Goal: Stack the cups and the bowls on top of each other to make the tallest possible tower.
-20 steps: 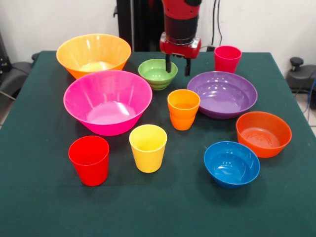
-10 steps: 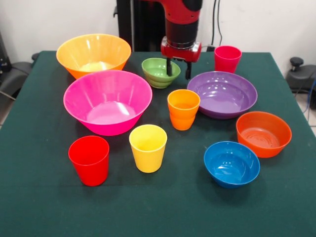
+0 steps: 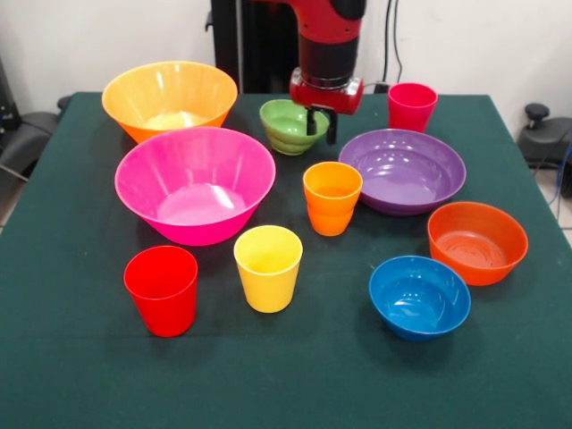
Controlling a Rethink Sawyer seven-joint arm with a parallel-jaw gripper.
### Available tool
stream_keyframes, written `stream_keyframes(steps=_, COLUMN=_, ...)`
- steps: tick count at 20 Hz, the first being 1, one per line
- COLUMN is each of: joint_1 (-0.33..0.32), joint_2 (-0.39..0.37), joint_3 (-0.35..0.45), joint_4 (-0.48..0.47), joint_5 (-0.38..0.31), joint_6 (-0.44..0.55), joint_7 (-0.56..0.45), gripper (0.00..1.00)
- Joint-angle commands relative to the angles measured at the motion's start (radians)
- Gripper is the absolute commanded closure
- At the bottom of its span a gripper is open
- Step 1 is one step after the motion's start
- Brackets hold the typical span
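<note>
green bowl (image 3: pixel 291 126) sits with its rim between my gripper's fingers, one finger inside, one outside, jaws closing on the wall. it is still on the table (image 3: pixel 80 357) at the far side, between the orange-yellow bowl (image 3: pixel 169 98) and the purple bowl (image 3: pixel 402 169). it tilts, mouth facing up and slightly toward the camera, round with no long axis. i judge a one-sided rim grip could let it swing or slip, landing crooked on the hot-pink bowl (image 3: pixel 195 183).
</note>
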Motion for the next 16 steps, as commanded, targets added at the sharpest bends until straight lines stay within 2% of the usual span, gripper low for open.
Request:
stream_keyframes(steps=1, joint_1=0.045, joint_2=0.042, joint_3=0.043, joint_4=-0.077, joint_5=-0.034, joint_6=-0.08, joint_7=0.112, gripper=1.0)
stream_keyframes(steps=7, joint_1=0.06, joint_2=0.026, joint_3=0.031, joint_4=-0.068, joint_5=-0.017, joint_6=-0.07, joint_7=0.127, gripper=1.0)
stream_keyframes(steps=9, joint_1=0.05, joint_2=0.011, joint_3=0.048, joint_4=-0.055, joint_5=-0.002, joint_6=-0.019, joint_7=0.127, gripper=1.0)
stream_keyframes(steps=16, joint_1=0.106, joint_2=-0.127, joint_3=0.021, joint_4=-0.02, joint_5=0.035, joint_6=0.113, joint_7=0.132, gripper=1.0)
